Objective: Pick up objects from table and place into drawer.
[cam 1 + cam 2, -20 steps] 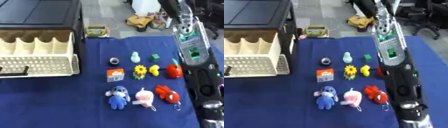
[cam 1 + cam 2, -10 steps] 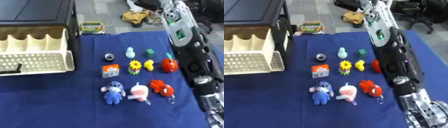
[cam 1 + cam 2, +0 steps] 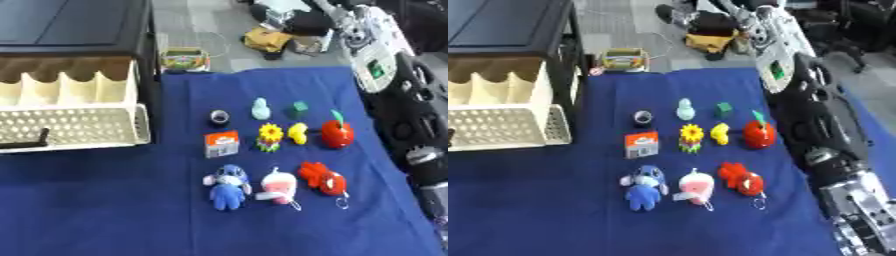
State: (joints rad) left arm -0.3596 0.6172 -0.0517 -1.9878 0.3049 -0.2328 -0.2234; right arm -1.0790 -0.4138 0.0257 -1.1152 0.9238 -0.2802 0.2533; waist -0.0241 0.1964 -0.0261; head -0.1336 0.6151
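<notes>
Sliding down the right edge of the table (image 3: 105, 210), right robot hand (image 3: 864, 225) low in the corner, grip impossible to tell, with apple toy (image 3: 337, 134) and blue plush (image 3: 227, 185) untouched, well apart from the open drawer (image 3: 70, 125).

— Where am I looking from?
— From the head, both eyes angled down at the blue worktop (image 3: 105, 200), at about arm's reach.
— What do the two eyes share?
— Nearly everything: the open drawer (image 3: 70, 120) at far left, the rows of small toys (image 3: 689, 145) mid-frame. My right arm (image 3: 815, 125) fills more of the right eye's edge; its robot hand can't be made out.
</notes>
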